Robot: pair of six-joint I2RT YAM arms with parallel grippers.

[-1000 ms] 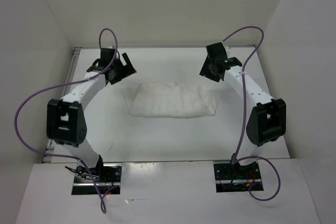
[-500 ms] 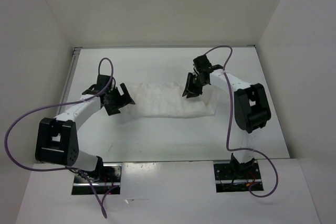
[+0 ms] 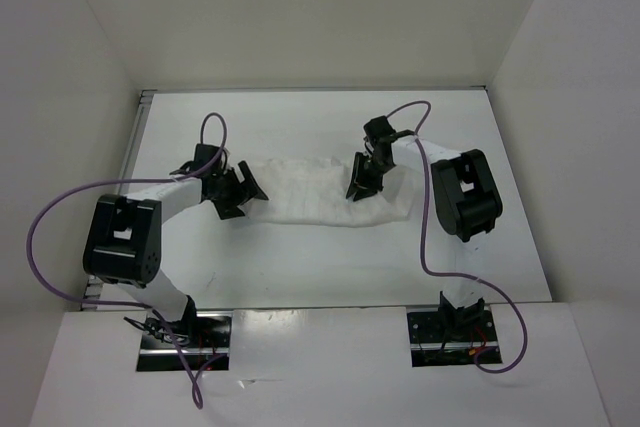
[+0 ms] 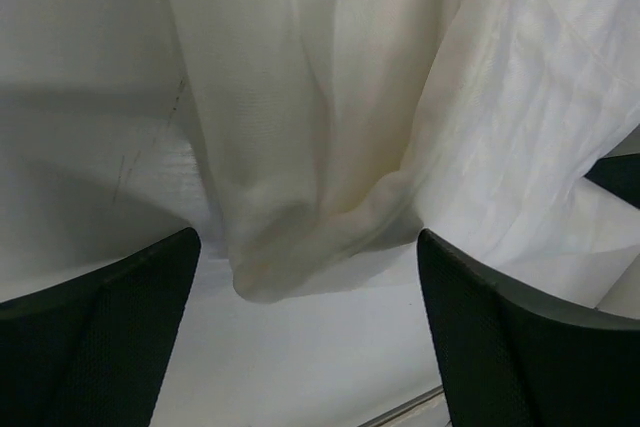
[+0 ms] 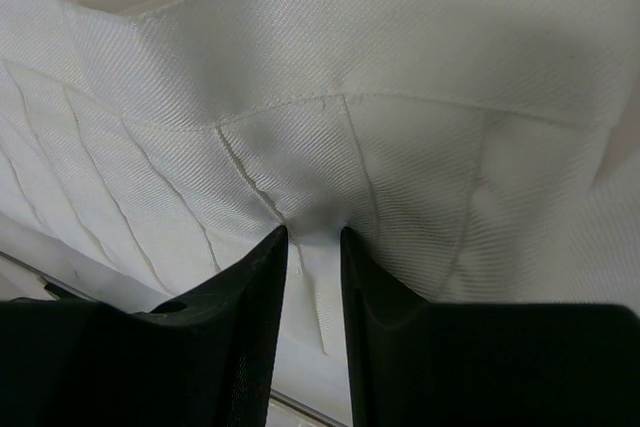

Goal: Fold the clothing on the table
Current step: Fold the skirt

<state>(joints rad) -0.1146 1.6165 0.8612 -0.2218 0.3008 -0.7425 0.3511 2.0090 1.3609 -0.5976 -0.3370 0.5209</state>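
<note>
Lying across the middle of the table (image 3: 300, 267), the clothing (image 3: 315, 197) is a long white bunched strip running left to right, with pleat lines visible on the fabric

Left gripper (image 3: 243, 193) sits low at the strip's left end with its jaws spread wide. In the left wrist view its two dark fingers (image 4: 110, 337) stand well apart on either side of a rounded fold of cloth, neither pad touches the fold, and bare table shows in front of it

Right gripper (image 3: 358, 187) is down on the garment right of centre. In the right wrist view its jaws are almost pressed together, with flat fabric showing in the narrow gap, and creases run out from that spot across stitched pleats

Both arms reach in from the near edge, and a purple cable (image 3: 60, 217) loops off each one. White walls (image 3: 320, 17) border the table on the far side and both sides
</note>
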